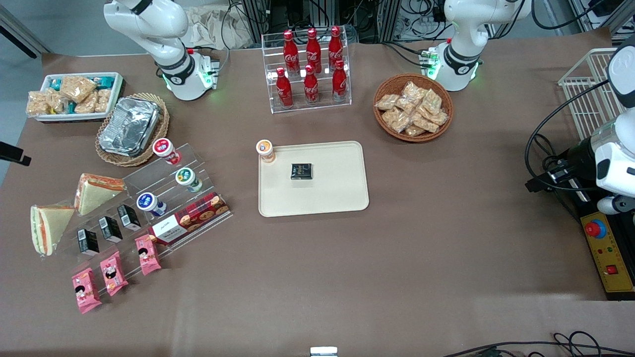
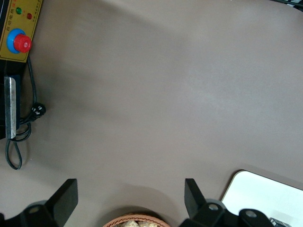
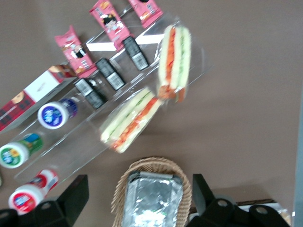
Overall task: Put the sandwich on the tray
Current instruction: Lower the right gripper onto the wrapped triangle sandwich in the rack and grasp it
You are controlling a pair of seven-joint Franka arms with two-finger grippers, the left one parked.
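Meanwhile, the gripper (image 3: 137,198) is held with fingers spread high above the sandwich end of the stand — nothing gripped. The sandwich (image 1: 49,225) is seen on the clear stand (image 1: 149,208), well apart from the tray (image 1: 342,198).

The sandwich (image 1: 47,228) (image 3: 175,61) lies near the worktop's edge at the working arm's end, beside a stepped rack (image 1: 163,198). It is nearer the front camera than a second sandwich (image 1: 96,191). The tray (image 1: 322,198) sits mid-worktop, well apart, with a small box (image 1: 301,171) on it and a cup (image 1: 266,151) at its corner. The gripper (image 3: 139,201) hangs high above the sandwich end of the rack, jaws apart.
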